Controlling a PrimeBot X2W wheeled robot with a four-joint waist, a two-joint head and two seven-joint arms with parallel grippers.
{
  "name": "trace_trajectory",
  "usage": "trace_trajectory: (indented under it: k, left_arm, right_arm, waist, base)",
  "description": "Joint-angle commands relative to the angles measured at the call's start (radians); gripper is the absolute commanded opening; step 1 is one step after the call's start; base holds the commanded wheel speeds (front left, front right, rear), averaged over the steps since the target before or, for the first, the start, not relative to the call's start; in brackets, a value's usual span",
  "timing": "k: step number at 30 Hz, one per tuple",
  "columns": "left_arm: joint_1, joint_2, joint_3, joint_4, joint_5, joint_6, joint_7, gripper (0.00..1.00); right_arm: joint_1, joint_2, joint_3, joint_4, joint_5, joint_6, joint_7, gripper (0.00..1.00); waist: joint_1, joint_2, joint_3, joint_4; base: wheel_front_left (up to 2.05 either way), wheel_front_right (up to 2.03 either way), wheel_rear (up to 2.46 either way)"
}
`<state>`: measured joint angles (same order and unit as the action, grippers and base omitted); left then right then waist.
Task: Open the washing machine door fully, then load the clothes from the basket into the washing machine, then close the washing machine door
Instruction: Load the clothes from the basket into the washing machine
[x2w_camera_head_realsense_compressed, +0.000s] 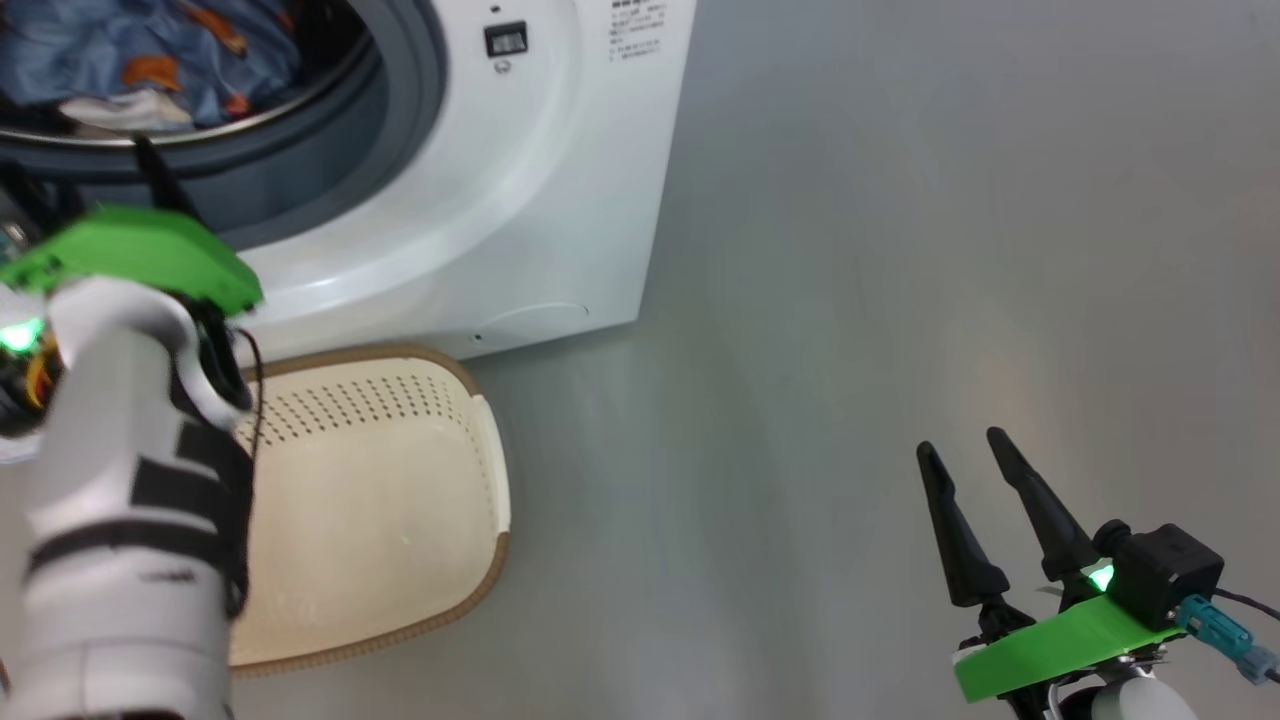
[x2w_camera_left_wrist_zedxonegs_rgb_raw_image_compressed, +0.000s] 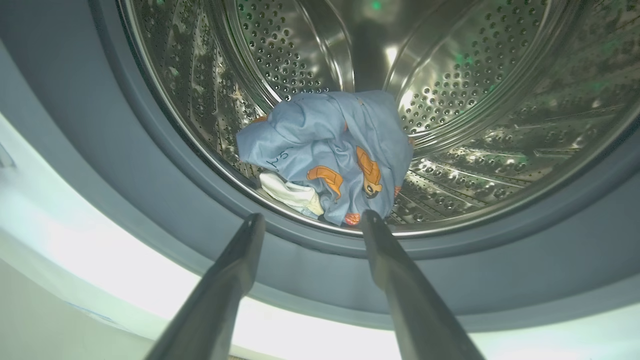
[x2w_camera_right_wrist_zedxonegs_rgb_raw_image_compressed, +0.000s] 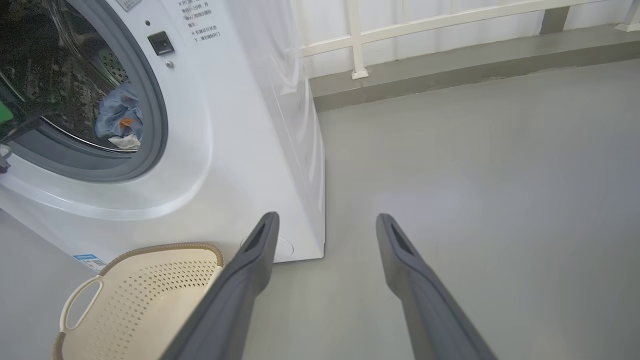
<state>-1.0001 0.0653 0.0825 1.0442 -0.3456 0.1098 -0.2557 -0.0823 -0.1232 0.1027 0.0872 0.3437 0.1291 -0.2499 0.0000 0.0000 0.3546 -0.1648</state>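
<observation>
1. Held left gripper (x2w_camera_left_wrist_zedxonegs_rgb_raw_image_compressed: 310, 217) wide apart, gripping nothing, just short of the clothes (x2w_camera_left_wrist_zedxonegs_rgb_raw_image_compressed: 325, 150) (heaped inside the washing machine (x2w_camera_head_realsense_compressed: 560, 200)).
2. Parked right gripper (x2w_camera_head_realsense_compressed: 965, 440) open, empty, out of the way above the floor (x2w_camera_head_realsense_compressed: 900, 250).
3. Saw basket (x2w_camera_head_realsense_compressed: 500, 470) bare; probably closing step next.

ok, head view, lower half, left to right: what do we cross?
left arm → basket → bare floor → right gripper, fingers apart

A laundry area: a white washing machine (x2w_camera_right_wrist_zedxonegs_rgb_raw_image_compressed: 240, 125) and basket (x2w_camera_right_wrist_zedxonegs_rgb_raw_image_compressed: 150, 285) stand on grey floor (x2w_camera_right_wrist_zedxonegs_rgb_raw_image_compressed: 475, 200) near a white railing (x2w_camera_right_wrist_zedxonegs_rgb_raw_image_compressed: 425, 22).
</observation>
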Motion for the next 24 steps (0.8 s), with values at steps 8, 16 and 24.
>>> trace_trajectory:
  k: [8,16,24]
  left_arm:
    - [0.277,-0.011,0.0,-0.244,0.02,-0.043,-0.006,1.0]
    - [0.548,-0.015,-0.091,-0.538,-0.02,-0.044,-0.006,1.0]
    - [0.754,-0.015,-0.134,-0.782,-0.011,0.011,-0.006,1.0]
  right_arm:
    - [0.021,0.002,-0.024,-0.023,-0.041,0.002,-0.012,1.0]
    - [0.026,-0.004,-0.042,-0.033,-0.062,0.002,-0.012,1.0]
    - [0.027,-0.019,-0.049,-0.038,-0.075,0.002,-0.012,1.0]
  waist:
    - [0.0,0.0,-0.107,0.062]
    - [0.0,0.0,-0.141,0.09]
    - [0.0,0.0,-0.169,0.121]
  base:
    - [0.0,0.0,0.0]
    - [0.0,0.0,0.0]
    - [0.0,0.0,0.0]
